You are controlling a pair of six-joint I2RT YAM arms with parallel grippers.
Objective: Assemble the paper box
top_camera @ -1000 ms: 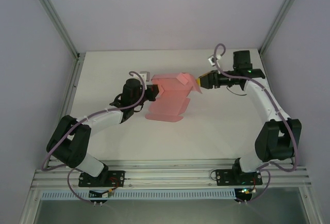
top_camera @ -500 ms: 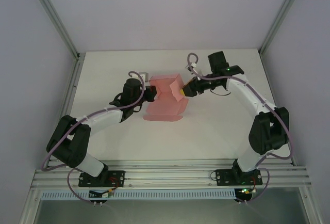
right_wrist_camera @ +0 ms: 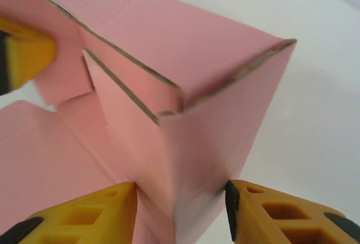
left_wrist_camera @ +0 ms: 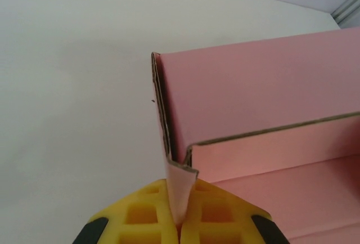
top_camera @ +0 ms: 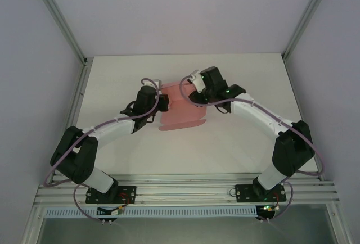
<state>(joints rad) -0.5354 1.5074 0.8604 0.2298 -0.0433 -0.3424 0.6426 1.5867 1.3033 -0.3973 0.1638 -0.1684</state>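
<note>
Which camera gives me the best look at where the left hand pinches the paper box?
Left wrist: the left hand sits shut on a thin flap at the paper box corner, close up. Right wrist catches one of the left hand's yellow fingers on that flap. Top external shows the pinch too small to judge.

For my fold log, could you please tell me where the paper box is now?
In the top view the paper box lies at the table's middle, the left gripper pinching its left flap, the right gripper straddling its right wall.
</note>
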